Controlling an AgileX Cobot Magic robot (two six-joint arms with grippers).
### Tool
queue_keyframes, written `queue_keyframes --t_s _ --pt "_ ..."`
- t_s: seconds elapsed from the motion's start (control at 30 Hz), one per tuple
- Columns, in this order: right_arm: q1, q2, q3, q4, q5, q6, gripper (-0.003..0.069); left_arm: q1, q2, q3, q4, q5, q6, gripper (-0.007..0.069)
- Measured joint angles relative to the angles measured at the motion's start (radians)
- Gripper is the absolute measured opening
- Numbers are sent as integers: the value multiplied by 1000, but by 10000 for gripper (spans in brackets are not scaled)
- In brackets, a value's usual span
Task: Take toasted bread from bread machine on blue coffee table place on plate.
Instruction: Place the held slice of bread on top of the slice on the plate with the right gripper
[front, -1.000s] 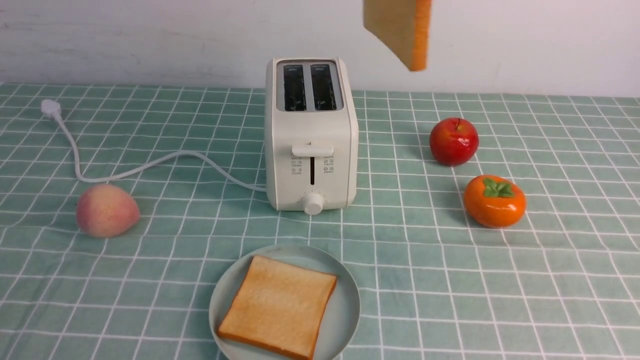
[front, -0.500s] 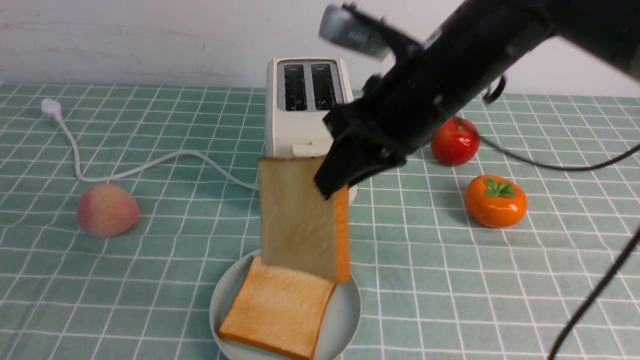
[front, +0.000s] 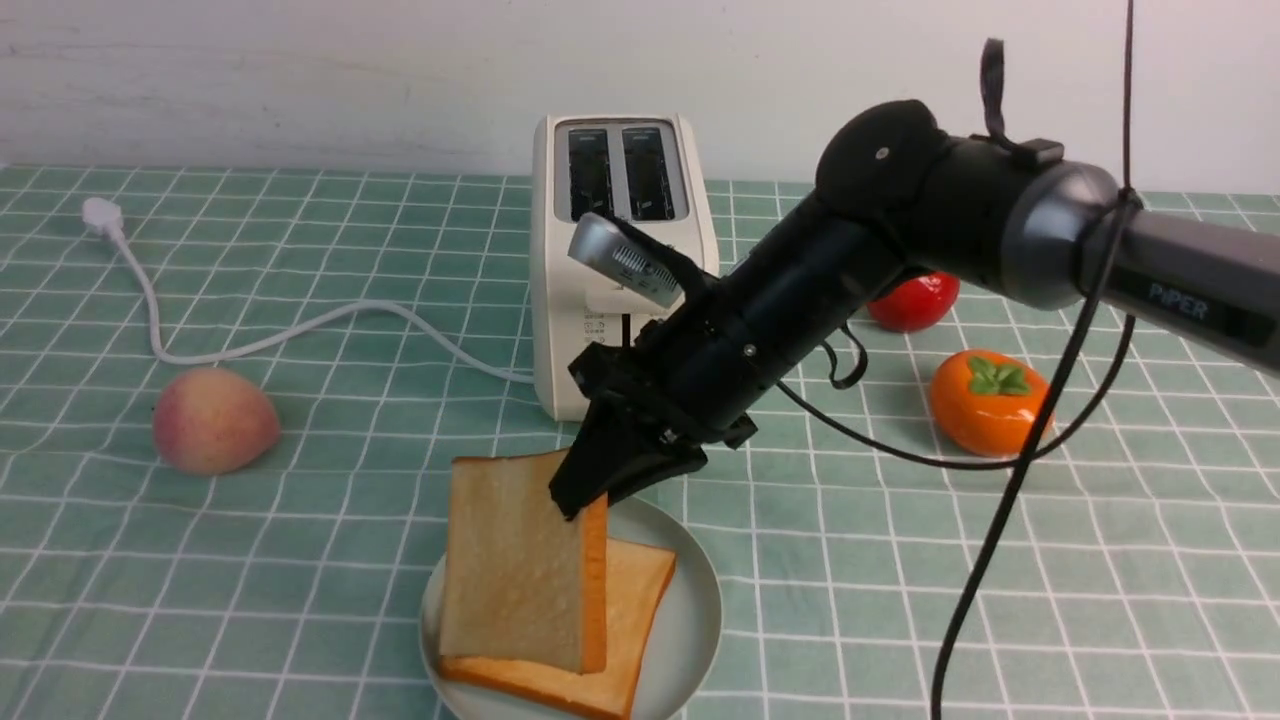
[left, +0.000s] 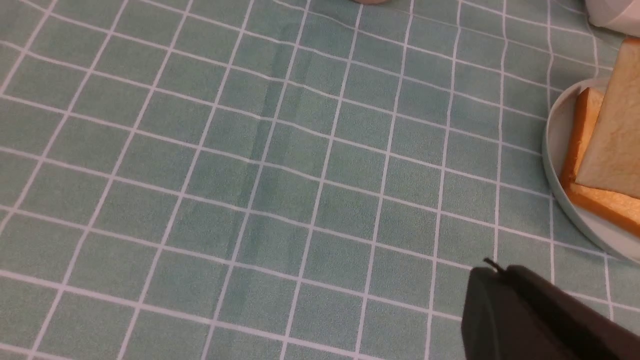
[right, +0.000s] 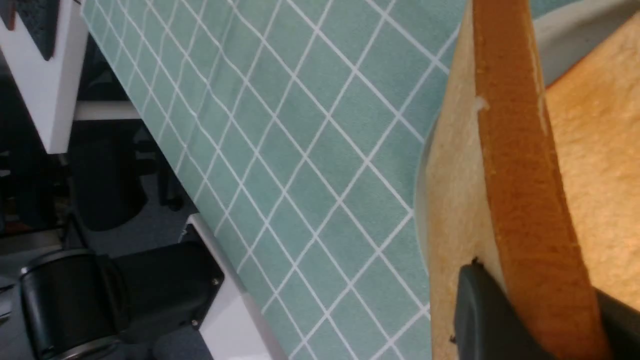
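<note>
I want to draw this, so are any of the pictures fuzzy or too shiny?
Front view: sharp, soft even light, just a faint shadow beside the persimmon, no harsh glare. Left wrist view: the table cloth is crisp, but the left fingers near the lens look a bit soft. Right wrist view: the held toast sits so close that it looks slightly fuzzy.
</note>
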Motion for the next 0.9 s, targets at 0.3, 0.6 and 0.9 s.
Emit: queue_keyframes --t_s 0.3,0.6,0.9 --pt "0 1 -4 -129 0 70 428 0 0 0 -1 6 0 -14" --pt "0 -125 -81 -548 5 291 506 0 0 0 -1 6 0 -13" --pt "0 -533 -82 -858 31 471 132 0 0 0 -1 -6 0 -13"
